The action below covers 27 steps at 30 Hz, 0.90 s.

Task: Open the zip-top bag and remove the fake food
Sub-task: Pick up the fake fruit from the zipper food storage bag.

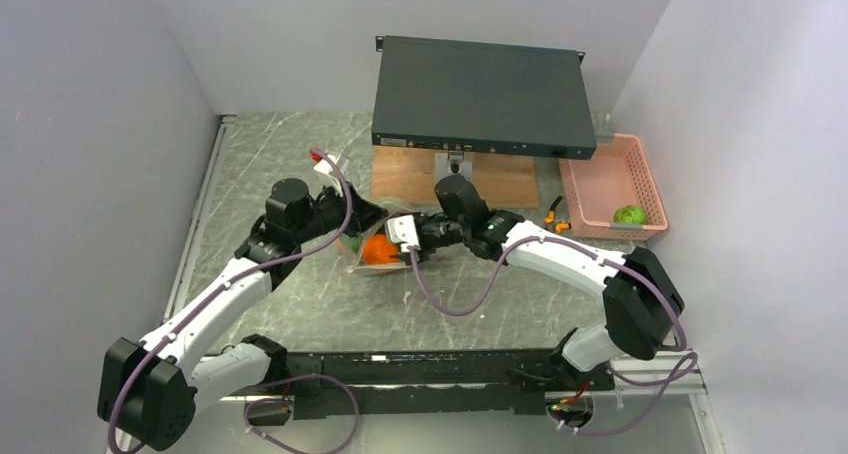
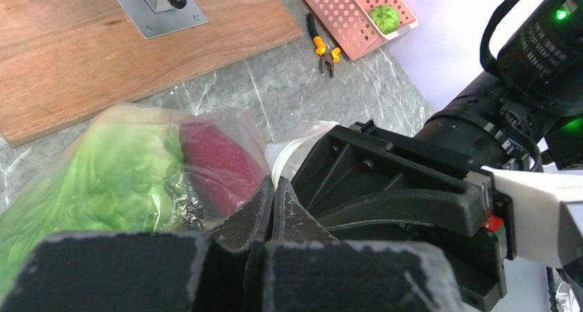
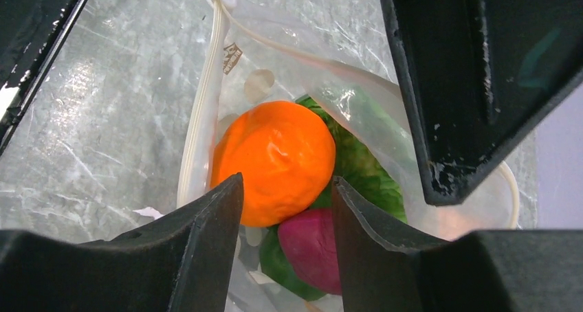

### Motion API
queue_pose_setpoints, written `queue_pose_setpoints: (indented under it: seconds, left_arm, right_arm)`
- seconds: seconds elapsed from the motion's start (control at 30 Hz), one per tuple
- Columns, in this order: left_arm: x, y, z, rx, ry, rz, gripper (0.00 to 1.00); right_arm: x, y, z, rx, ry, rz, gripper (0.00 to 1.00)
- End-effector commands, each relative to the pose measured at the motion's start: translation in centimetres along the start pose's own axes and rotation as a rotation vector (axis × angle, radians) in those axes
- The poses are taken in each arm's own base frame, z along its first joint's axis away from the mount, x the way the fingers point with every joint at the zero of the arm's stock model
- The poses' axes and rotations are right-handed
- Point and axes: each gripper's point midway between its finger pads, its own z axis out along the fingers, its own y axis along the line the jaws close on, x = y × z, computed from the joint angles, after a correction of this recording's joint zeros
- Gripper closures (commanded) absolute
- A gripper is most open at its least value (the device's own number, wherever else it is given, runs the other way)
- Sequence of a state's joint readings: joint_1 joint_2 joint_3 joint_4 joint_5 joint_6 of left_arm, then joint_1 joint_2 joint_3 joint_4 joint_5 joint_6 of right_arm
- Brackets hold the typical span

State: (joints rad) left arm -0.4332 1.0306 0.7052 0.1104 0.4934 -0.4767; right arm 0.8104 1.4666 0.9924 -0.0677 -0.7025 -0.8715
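Zip-top bag [image 3: 206, 119] at mid-table, just on the near side of the wooden board [image 2: 103, 44], mouth gaping. Left gripper [image 2: 273, 198]: jaws clenched flat together on the bag's rim, with the film pinched between the tips. Right gripper [image 3: 287, 180]: jaws about half apart at the bag's mouth, tips flanking the orange ball [image 3: 275, 154]; contact cannot be told. The other fake food, lettuce [image 2: 117, 168] and a red piece [image 2: 216, 164], lies inside the bag.
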Motion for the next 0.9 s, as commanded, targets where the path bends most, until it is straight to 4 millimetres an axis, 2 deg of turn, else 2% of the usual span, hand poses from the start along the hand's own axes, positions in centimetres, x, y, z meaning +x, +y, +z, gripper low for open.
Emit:
queue_pose_setpoints:
  seconds: [0.0,0.27,0.53,0.87]
  left_arm:
    - [-1.9,-1.6,-0.3,0.060,-0.076,0.034,1.00]
    - [-2.2,-2.0,0.2,0.089,-0.076,0.041,1.00]
    - [-2.4,-2.6,0.5,0.120,-0.084,0.042,1.00]
    - [-2.4,-3.1,0.7,0.142,-0.091,0.045,1.00]
  right_arm:
    - [-2.2,-1.9,0.7,0.038,-0.036,-0.060,0.47]
    - [-1.1,-1.6,2.2,0.046,-0.007,-0.067,0.28]
    - [0.1,-1.4,3.0,0.055,0.024,-0.075,0.18]
    - [0.8,-0.5,3.8,0.049,0.029,-0.067,0.07]
